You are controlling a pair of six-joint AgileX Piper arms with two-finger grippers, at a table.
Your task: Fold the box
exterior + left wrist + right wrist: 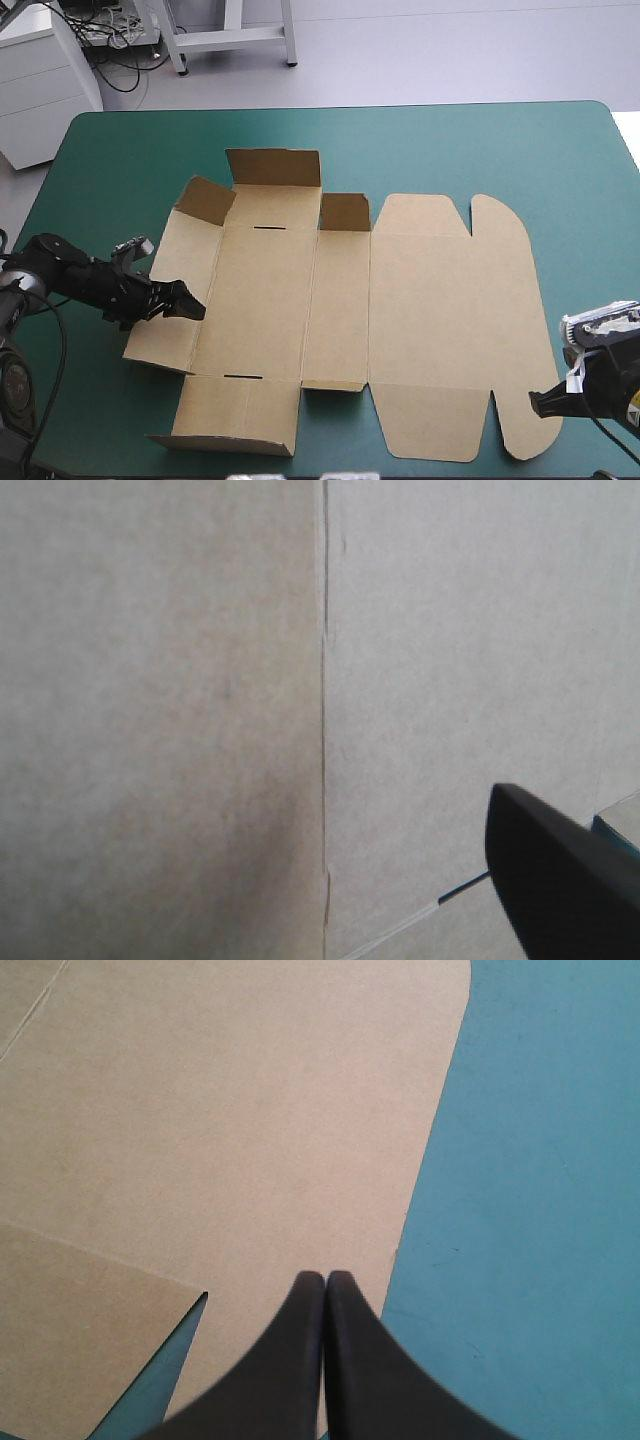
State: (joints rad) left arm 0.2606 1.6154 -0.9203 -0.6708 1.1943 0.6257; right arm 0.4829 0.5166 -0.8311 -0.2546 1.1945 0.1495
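Teal-green table (450,140) carries the box (430,300), mostly unfolded; left gripper (190,305) jaws apart at its edge, right gripper (538,402) jaws together, empty.

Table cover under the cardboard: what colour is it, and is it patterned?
The cover is plain teal-green with no pattern; the high view shows it best.

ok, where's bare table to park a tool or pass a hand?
Bare teal-green cover: the far strip between the box and the table's far edge, and the right margin beside the box's rounded flaps. Crowded: left side, where the left pincer is at the left panel, and the near right corner, right pincer at the box's edge.
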